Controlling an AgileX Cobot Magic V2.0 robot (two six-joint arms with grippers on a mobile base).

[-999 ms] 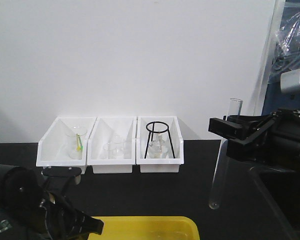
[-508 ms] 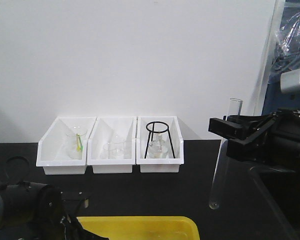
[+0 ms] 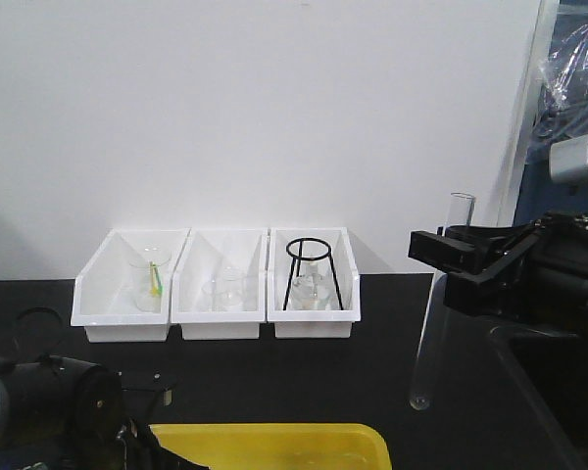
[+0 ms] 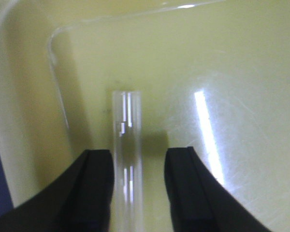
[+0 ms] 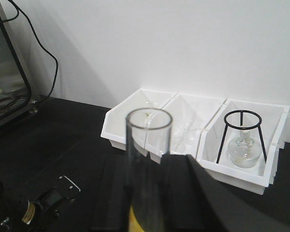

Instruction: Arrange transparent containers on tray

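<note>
Tray (image 3: 274, 432) rests on black table (image 3: 372, 362) before white wall (image 3: 274, 108).

Wall: plain white wall (image 3: 274, 108), evenly lit | Surface: matte black tabletop (image 3: 372, 362) meeting the wall at its back edge | Far right: crinkled clear plastic sheeting (image 3: 573, 59) | Left: black cable (image 5: 36, 43) hanging against the wall

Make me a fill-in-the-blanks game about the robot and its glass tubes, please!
The left gripper has its jaws open around a test tube lying in the ____ tray.
The right gripper grips the second test tube with its open end pointing ____.
Behind the tray stand ____ white bins.
The ring stand in one bin is coloured ____.
Missing words: yellow, up, three, black.
</note>
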